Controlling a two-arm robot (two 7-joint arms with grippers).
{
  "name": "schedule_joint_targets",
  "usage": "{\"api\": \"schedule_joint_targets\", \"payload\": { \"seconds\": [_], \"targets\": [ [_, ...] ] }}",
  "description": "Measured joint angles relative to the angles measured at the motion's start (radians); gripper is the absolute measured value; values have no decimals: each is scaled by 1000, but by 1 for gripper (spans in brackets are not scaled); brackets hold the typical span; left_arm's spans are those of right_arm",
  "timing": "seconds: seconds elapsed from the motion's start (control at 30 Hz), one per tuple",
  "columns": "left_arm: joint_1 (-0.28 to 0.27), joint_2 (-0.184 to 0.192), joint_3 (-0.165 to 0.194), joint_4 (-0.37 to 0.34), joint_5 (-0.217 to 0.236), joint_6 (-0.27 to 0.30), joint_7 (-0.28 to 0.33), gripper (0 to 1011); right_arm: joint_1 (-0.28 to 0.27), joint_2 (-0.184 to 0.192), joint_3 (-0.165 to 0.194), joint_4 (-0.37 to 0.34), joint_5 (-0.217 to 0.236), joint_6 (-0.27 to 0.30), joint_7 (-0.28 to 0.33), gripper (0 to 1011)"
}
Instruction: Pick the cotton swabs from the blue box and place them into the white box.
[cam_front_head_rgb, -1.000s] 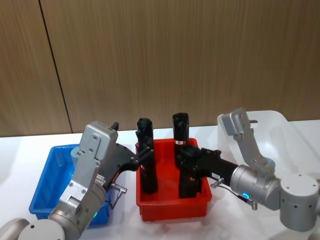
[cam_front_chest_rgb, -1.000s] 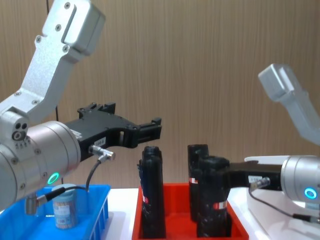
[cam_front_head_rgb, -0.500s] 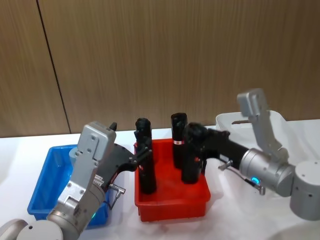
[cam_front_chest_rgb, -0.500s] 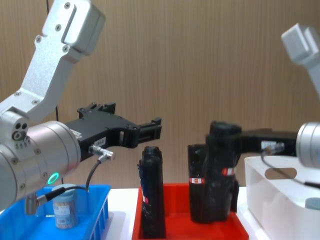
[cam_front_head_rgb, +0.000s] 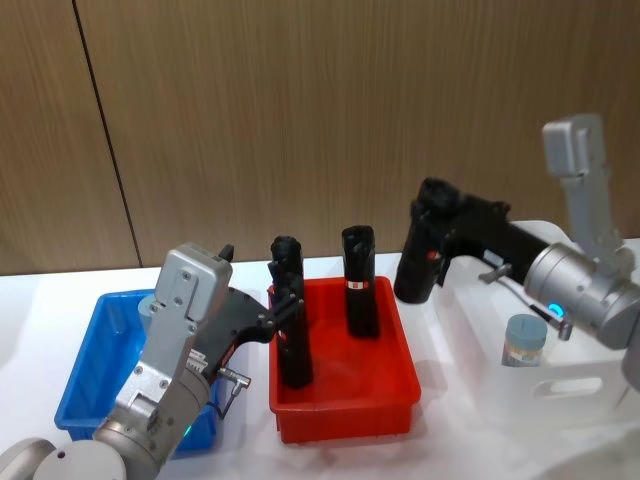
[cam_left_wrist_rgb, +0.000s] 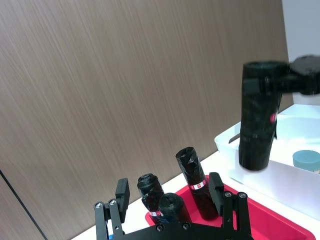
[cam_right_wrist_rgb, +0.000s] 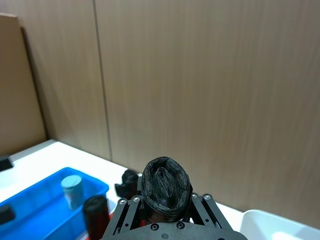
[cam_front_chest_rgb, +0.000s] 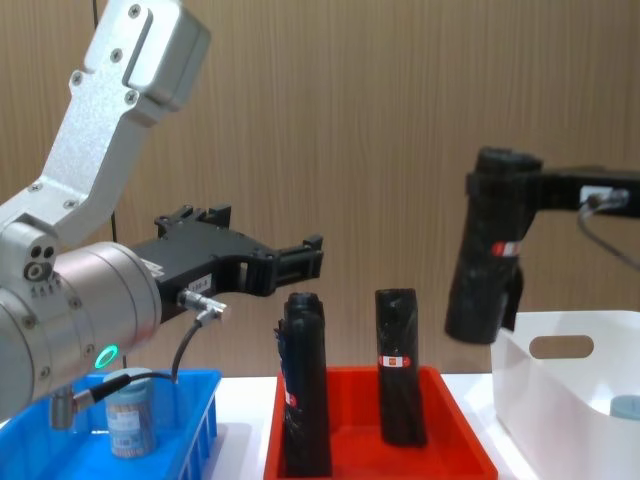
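blue box (cam_front_head_rgb: 105, 345) half behind left arm, white box (cam_front_chest_rgb: 560, 385) cropped

Setting: robot test bench, lab-type room. Evidence: plain white tabletop (cam_front_head_rgb: 40, 300) across the lower frame, wood-grain wall panels (cam_front_head_rgb: 300, 110) filling the upper frame with one dark vertical seam at upper left, plastic sorting bins in a row. No household furnishings in frame.
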Motion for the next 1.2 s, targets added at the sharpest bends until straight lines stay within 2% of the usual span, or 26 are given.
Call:
{"api": "schedule_joint_targets", "payload": {
  "seconds": [0.3,0.5,0.9,1.2],
  "targets": [
    [0,0,0,0,0,0,0,1004,25,24,37,8,14,-21,-33,360],
    [0,0,0,0,0,0,0,1004,50,31,53,55,10,-47,-62,363],
    [0,0,0,0,0,0,0,1004,110,26,60,210,-44,-113,-106,363],
    [0,0,0,0,0,0,0,1004,150,11,48,319,-73,-142,-116,360]
  ]
}}
